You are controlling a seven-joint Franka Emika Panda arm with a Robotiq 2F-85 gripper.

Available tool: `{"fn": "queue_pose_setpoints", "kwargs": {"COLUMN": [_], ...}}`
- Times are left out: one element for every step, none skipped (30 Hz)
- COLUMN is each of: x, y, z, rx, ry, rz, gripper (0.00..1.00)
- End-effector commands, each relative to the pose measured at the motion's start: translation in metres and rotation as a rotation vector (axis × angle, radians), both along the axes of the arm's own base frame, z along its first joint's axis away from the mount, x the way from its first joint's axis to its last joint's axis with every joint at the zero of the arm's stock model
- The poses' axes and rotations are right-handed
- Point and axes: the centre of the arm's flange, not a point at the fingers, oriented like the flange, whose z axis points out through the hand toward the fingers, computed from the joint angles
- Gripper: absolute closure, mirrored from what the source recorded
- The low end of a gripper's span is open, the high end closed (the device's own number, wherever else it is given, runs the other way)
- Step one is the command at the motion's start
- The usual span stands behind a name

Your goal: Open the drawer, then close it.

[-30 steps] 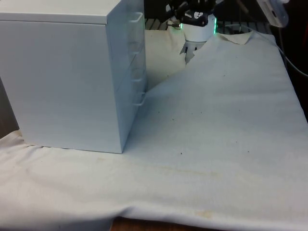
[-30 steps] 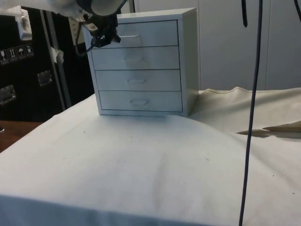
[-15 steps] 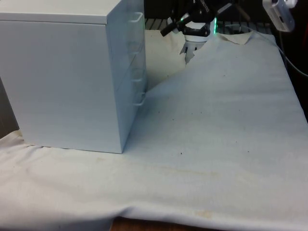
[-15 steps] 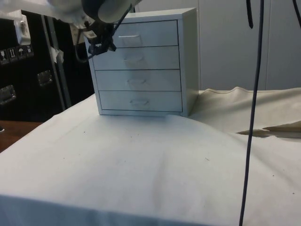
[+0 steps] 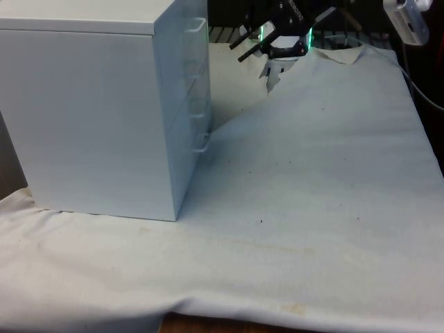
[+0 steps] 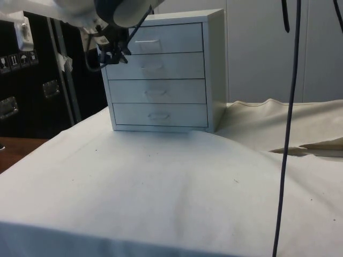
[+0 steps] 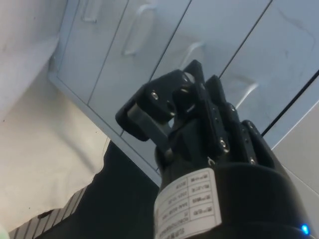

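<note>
— What takes up the most room?
— The desk [image 5: 312, 208] under its white cloth, which is rumpled into a long fold near the far end. Next is the white chest of drawers [image 5: 90, 118], standing by the desk's edge on the front view's left, with its drawer fronts turned toward the front view's right.
— And the drawers?
— There are four, stacked, and in the side view every front sits flush with the chest's frame. The top drawer [image 6: 161, 38] is closed, and its pale handle [image 6: 146, 42] is free.
— Where is the gripper?
— The gripper [image 5: 237, 53] hangs high in front of the chest, about level with the seam under the top drawer and toward that drawer's end nearest the dark cabinets. The front view shows a gap between it and the handles. Its black fingers [image 5: 244, 40] are spread apart and point at the chest with nothing between them.
— Any writing?
— A white label [image 7: 192, 199] on the gripper's body carries printed lines, too small to read.
</note>
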Motion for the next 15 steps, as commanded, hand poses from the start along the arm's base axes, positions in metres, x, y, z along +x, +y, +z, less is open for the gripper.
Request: {"fn": "queue_pose_setpoints", "kwargs": {"x": [-0.0002, -0.0012, -0.0014, -0.0015, -0.0015, -0.0015, -0.0015, -0.0015, -0.0015, -0.0005, -0.0015, -0.0013, -0.0013, -0.0011, -0.0011], "y": [-0.0002, -0.0001, -0.0003, 0.0003, 0.0003, 0.0003, 0.0003, 0.0003, 0.0003, 0.0003, 0.0003, 0.0004, 0.0003, 0.0004, 0.0004], "z": [-0.0004, 0.0007, 0.0002, 0.0002, 0.0002, 0.0003, 0.0003, 0.0003, 0.0003, -0.0008, 0.0003, 0.0007, 0.0004, 0.0002, 0.0001], "rx": [0.000, 0.002, 0.002, 0.002, 0.002, 0.001, 0.001, 0.001, 0.001, -0.001, 0.001, 0.001, 0.001, 0.001, 0.000], "ry": [0.001, -0.005, -0.005, -0.005, -0.005, -0.006, -0.006, -0.006, -0.006, 0.000, -0.007, -0.006, -0.005, -0.005, -0.004], "rz": [0.000, 0.009, 0.008, 0.009, 0.009, 0.009, 0.009, 0.009, 0.009, 0.000, 0.009, 0.009, 0.007, 0.006, 0.004], "gripper": [0.77, 0.71, 0.66, 0.61, 0.56, 0.50, 0.45, 0.40, 0.35, 0.30, 0.25, 0.19, 0.14, 0.07, 0.02]}}
